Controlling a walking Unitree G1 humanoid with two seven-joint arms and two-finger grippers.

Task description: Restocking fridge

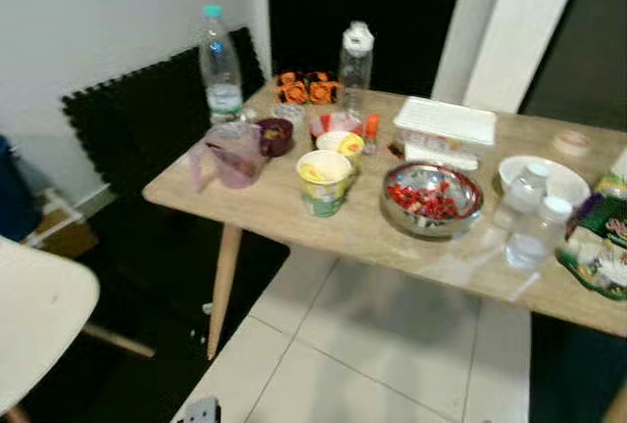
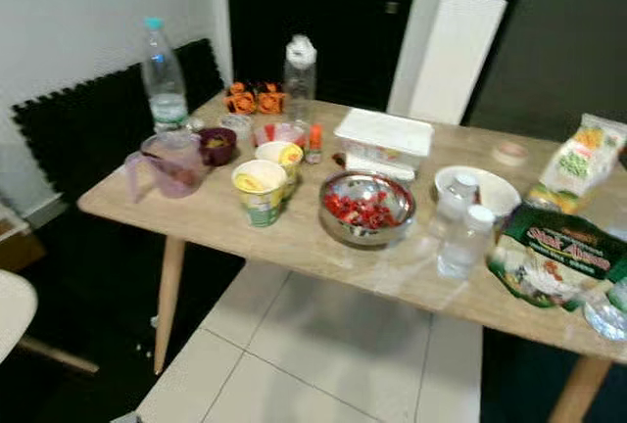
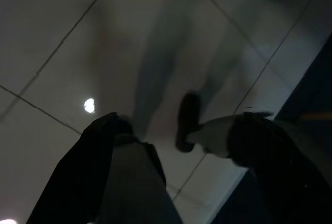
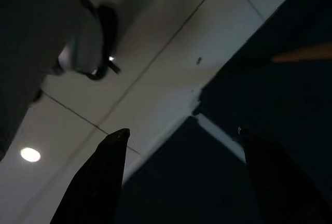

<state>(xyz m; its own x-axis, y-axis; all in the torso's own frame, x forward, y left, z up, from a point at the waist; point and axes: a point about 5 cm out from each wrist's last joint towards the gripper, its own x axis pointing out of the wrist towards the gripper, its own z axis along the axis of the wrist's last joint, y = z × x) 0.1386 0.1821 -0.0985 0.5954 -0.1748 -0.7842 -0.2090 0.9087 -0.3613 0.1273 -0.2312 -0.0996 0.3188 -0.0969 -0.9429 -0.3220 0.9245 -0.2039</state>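
We stood back from the wooden table point(image 1: 294, 210), both arms hanging at our sides over the tiled floor point(image 1: 372, 364). The left gripper point(image 3: 171, 130) and the right gripper point(image 4: 181, 136) were both spread wide and empty, nothing between the fingers.

The groceries waited on the table: a metal bowl point(image 1: 432, 198) of red pieces near the front edge, a yellow cup point(image 1: 323, 181) beside it, two small bottles point(image 2: 460, 222) close together, a tall bottle point(image 1: 220, 66) at the back.

Trouble, we judged, lay in the crowding. A reach for the bowl could clip the cup or topple the small bottles. The bowl was open, so a tilt would spill it. The white chair point(image 1: 39, 315) on our left might catch an elbow.
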